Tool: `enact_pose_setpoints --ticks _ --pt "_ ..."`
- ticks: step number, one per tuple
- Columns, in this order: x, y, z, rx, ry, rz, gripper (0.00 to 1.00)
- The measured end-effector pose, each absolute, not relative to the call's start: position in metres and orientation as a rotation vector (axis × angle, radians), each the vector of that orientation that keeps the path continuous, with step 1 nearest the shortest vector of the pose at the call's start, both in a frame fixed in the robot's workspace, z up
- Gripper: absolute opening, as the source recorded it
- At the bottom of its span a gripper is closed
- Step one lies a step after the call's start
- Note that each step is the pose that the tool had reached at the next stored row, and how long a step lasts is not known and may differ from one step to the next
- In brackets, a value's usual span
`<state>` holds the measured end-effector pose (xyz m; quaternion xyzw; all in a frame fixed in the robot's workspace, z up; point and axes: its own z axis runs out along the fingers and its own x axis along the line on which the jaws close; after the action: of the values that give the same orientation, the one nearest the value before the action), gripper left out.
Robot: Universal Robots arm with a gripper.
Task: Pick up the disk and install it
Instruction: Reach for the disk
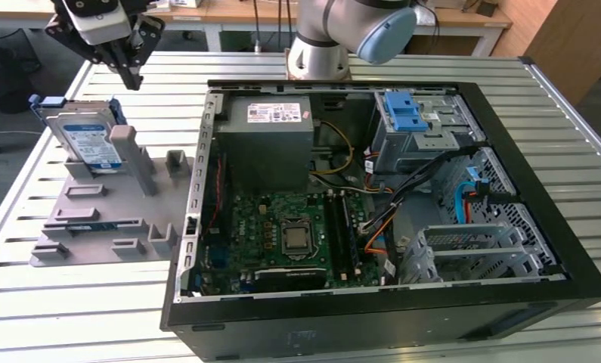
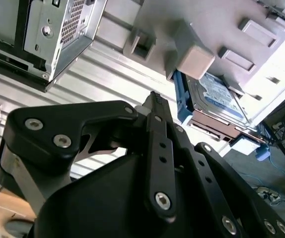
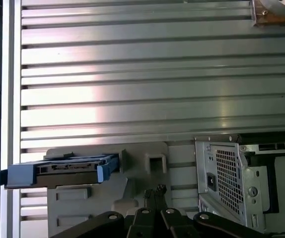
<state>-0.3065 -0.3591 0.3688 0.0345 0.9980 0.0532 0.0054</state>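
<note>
Disk point(image 1: 91, 136): exterior view, stands on edge in grey holder point(image 1: 98, 219), at the exterior view's left of the open PC case point(image 1: 542, 151); not yet picked. Gripper point(image 1: 131, 80) hangs above it, apart, tips pinched together, carrying nothing. First wrist view: disk point(image 3: 58, 169) edge-on, gripper tips point(image 3: 154, 191) meeting. Second wrist view: disk point(image 2: 217, 101) behind holder post point(image 2: 194, 59), prob. untouched. Approach, as judged: centre over top edge w/ fingers spread wider than disk, clear of post.
</note>
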Motion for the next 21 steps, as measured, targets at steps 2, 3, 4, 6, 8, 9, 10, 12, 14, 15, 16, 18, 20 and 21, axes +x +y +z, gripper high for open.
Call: enact_pose_setpoints --ticks 2,3,4,6,8,9,10,12,14,15,16,18,20,21 --pt "-0.307 -0.359 0.369 0.108 3.126 0.141 0.11" --pt "-0.307 -0.359 0.369 0.108 3.126 0.118 0.11" --pt "-0.307 -0.359 0.368 0.108 3.126 0.101 0.11" --pt "-0.308 -0.359 0.368 0.108 3.127 0.093 0.11" --pt "-0.312 -0.359 0.368 0.108 3.130 0.093 0.11" --pt "-0.315 -0.359 0.367 0.108 3.131 0.093 0.11" --pt "-0.317 -0.359 0.367 0.108 3.133 0.093 0.11" --pt "-0.321 -0.359 0.366 0.109 3.144 0.092 0.11" --pt "-0.325 -0.359 0.364 0.110 3.154 0.092 0.11" --pt "-0.327 -0.359 0.363 0.110 3.162 0.092 0.11" --pt "-0.328 -0.359 0.363 0.111 3.170 0.092 0.11" --pt "-0.332 -0.359 0.362 0.112 3.185 0.091 0.11" --pt "-0.337 -0.359 0.361 0.113 3.192 0.091 0.11" --pt "-0.341 -0.359 0.360 0.113 3.193 0.091 0.11"
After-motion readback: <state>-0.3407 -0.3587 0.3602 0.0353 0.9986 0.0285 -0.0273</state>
